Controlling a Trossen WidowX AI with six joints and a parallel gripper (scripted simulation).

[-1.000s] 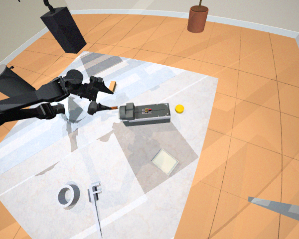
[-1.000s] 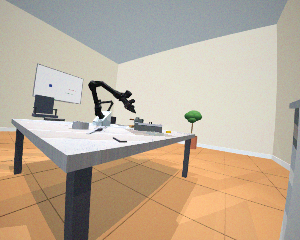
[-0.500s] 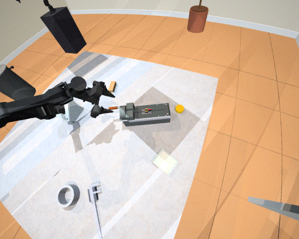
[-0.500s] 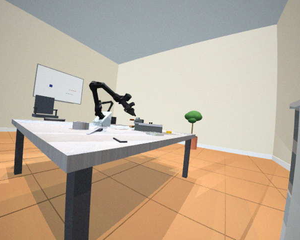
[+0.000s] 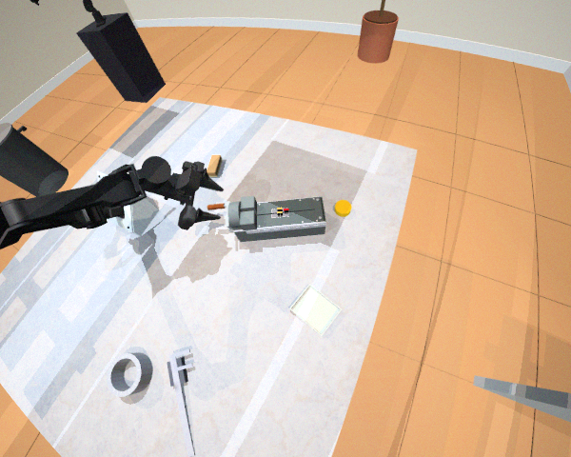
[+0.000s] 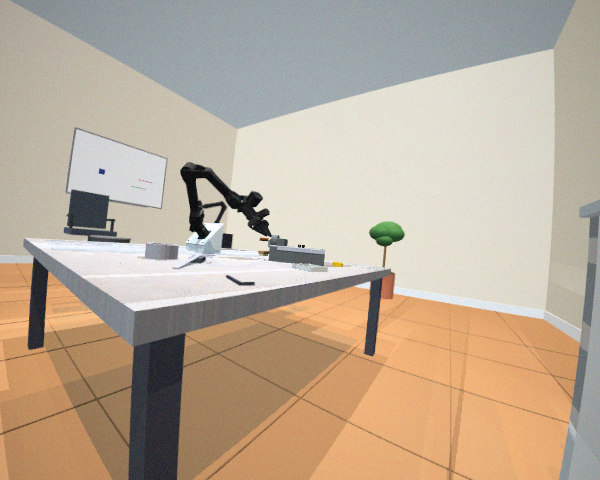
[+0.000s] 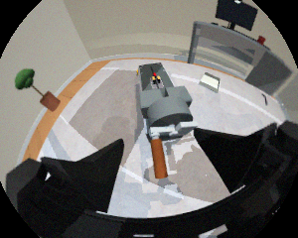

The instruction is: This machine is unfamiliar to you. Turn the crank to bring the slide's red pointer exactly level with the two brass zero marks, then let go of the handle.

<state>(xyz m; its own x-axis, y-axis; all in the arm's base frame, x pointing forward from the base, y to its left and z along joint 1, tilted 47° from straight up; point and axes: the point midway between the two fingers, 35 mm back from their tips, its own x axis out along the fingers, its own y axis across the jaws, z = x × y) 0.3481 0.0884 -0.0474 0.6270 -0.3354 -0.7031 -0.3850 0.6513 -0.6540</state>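
Note:
The grey machine point(image 5: 290, 218) point(image 6: 296, 255) point(image 7: 170, 106) has a slotted top. Its orange-brown crank handle point(image 5: 216, 207) point(image 6: 263, 239) point(image 7: 159, 159) sticks out from the end facing the arm. The red pointer point(image 5: 285, 209) point(image 7: 155, 74) is small, beside the brass marks point(image 5: 279, 210) point(image 7: 156, 78); in the wrist view it looks a little beyond them, toward the machine's far end. My gripper point(image 5: 222, 202) point(image 6: 270, 236) point(image 7: 159, 137) is open and empty. Its fingers stand on either side of the handle, without visible contact; their exact height over it is hard to tell.
A yellow disc point(image 5: 343, 208) point(image 6: 337, 264) lies past the machine's far end. A tan block point(image 5: 214, 166) lies near the gripper. A pale square tray point(image 5: 316, 308) point(image 7: 210, 82), a grey ring point(image 5: 120, 377) point(image 6: 160, 251) and a caliper point(image 5: 181, 388) also lie on the table. A black bent key point(image 6: 240, 281) lies near its edge.

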